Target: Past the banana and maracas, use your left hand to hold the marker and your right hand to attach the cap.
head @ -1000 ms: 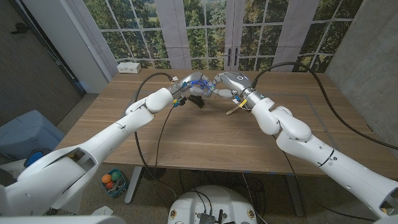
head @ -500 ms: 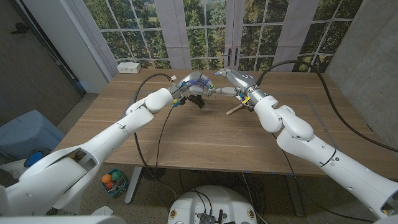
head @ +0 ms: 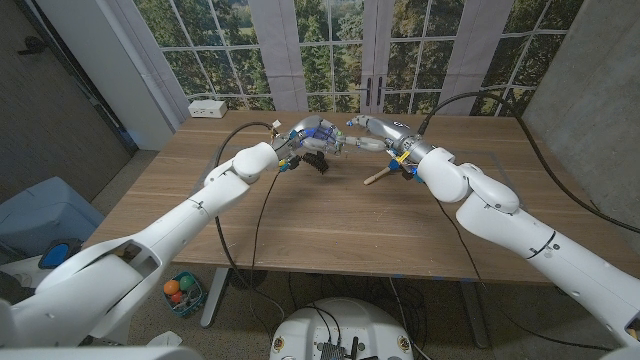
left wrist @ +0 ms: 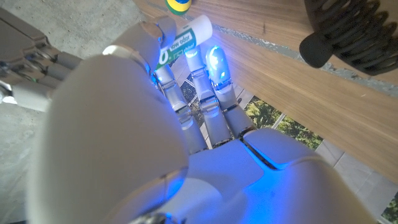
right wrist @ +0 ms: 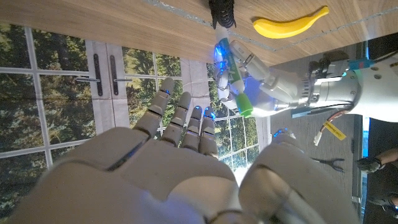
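Gripping the marker (right wrist: 235,84) in my left hand (head: 308,136), I keep my right hand (head: 366,134) spread (holding nothing) beside it.

Two robot hands: the left hand (head: 308,136) and the right hand (head: 366,131), fingertips near each other. One marker (right wrist: 236,76), held in the left hand's fingers (right wrist: 225,62). One black ribbed object (head: 316,163) just beside those fingers. One banana (right wrist: 290,25) near them. One wooden stick (head: 379,177) near the right hand's wrist. One white box (head: 207,108) well apart from all fingers
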